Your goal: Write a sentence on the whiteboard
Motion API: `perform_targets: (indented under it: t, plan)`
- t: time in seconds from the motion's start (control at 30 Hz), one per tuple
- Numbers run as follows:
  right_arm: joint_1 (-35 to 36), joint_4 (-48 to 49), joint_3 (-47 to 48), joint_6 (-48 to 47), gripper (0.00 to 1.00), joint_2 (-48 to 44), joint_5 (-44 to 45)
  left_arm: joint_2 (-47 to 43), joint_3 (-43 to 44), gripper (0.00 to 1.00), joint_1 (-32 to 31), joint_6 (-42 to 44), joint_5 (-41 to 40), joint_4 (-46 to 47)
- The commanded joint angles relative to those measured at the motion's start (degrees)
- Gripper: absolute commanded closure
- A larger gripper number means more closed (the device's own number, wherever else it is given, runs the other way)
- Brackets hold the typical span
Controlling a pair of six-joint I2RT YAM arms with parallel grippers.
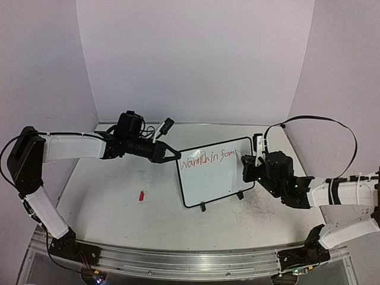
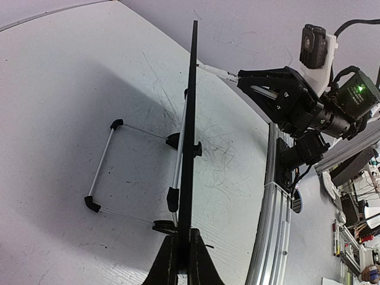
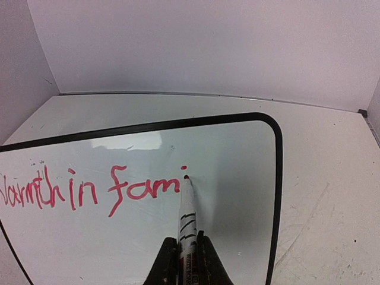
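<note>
The whiteboard (image 1: 215, 174) stands on the table (image 1: 119, 214), a cap (image 1: 141, 195) lying to its left.

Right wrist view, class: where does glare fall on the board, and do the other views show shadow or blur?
Right wrist view: a bright glare patch sits on the whiteboard above the red writing. Left wrist view: a soft grey shadow spreads over the table. Top view: the writing looks small and slightly soft.

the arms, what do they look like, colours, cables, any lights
Both arms have white link shells with black joints and black bases on an aluminium rail. The left hand and right hand are black, with slim black fingers. A thin black cable loops above the right arm; small green lights glow on its wrist.
</note>
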Motion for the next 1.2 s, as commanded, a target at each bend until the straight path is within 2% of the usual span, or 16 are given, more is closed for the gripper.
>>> perform_targets:
  t: [0.0, 0.47, 0.67, 1.17]
  plan:
    - [-0.14, -1.80, -1.08, 1.36, 1.00, -0.81, -0.74, -2.52, 0.24, 1.00, 0.25, 0.80, 1.22, 1.07]
    - [-0.14, -2.14, -0.39, 1.92, 1.00, -1.39, -1.27, -2.38, 0.24, 1.00, 0.25, 0.80, 1.33, 1.05]
    - [-0.18, -2.14, 0.58, 1.48, 1.00, -4.29, 0.27, -2.53, 0.17, 1.00, 0.26, 0.81, 1.18, 1.03]
    - [-0.37, -0.89, 4.55, -1.25, 1.00, -1.58, 2.78, -2.73, 0.15, 1.00, 0.25, 0.80, 1.37, 1.06]
